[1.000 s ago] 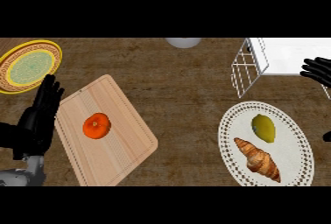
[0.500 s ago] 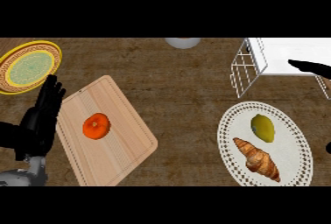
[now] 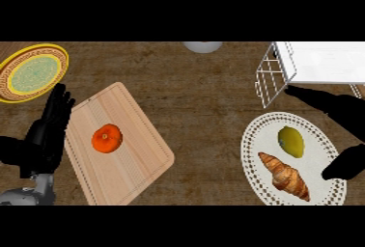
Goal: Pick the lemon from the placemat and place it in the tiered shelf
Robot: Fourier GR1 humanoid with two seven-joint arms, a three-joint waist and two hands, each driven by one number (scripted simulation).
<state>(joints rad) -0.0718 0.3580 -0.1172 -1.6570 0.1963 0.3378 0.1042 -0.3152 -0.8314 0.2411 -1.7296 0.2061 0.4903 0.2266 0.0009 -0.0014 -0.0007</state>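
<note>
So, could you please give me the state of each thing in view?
Yellow lemon: lying on the white lacy placemat, unheld.
Brown croissant: lying beside it, same placemat.
Round orange fruit: resting on the wooden cutting board.
White wire tiered shelf: holds no lemon.
Left hand: open, resting beside the board.
Right hand: open, at the placemat's right side.

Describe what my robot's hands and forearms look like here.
Both hands are black. The left hand has slim, separate fingers and joins a rounded grey forearm. The right hand shows as black shapes; its forearm is out of view. No cables or markings show.
</note>
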